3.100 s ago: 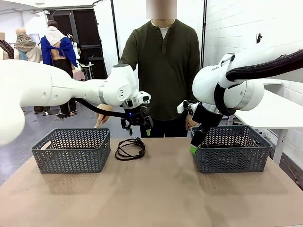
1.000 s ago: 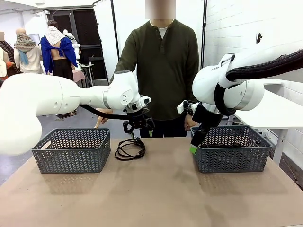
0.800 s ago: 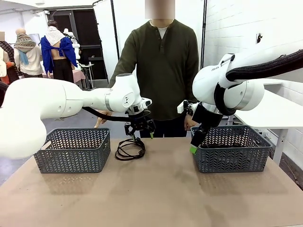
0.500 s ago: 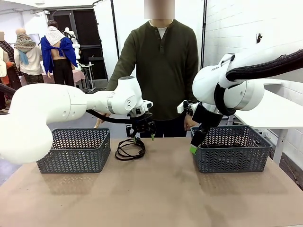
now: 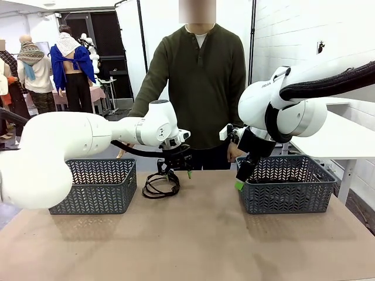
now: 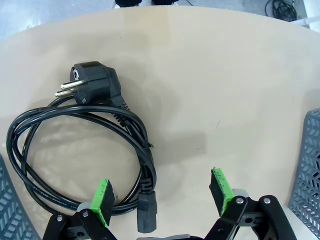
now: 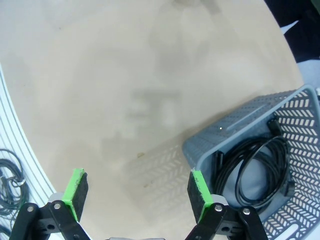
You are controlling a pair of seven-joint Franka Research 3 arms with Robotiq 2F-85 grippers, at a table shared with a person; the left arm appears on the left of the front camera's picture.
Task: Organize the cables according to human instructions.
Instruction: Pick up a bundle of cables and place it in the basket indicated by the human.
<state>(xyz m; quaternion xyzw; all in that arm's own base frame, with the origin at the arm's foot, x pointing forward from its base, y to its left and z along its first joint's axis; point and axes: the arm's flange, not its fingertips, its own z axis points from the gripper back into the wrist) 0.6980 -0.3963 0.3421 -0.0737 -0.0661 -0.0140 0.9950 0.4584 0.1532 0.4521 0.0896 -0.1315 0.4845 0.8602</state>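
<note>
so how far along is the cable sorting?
Done: one cable lies coiled in the right basket. In hand: the left gripper, jaws open, hangs low over the coiled cable on the table, nothing gripped. Left: grasping it and binning it. The right gripper is open beside the right basket.

Matt black rubber cable (image 6: 75,150), perforated grey plastic baskets (image 5: 94,187), smooth beige tabletop (image 5: 193,240).

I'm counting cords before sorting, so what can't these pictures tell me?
- Left basket, front view: inside hidden by its wall and the left arm.
- Right basket, right wrist view: cut off by the edge; one cable shows, more uncertain.
- Table cable, left wrist view: lower loops hidden behind the left gripper.
</note>
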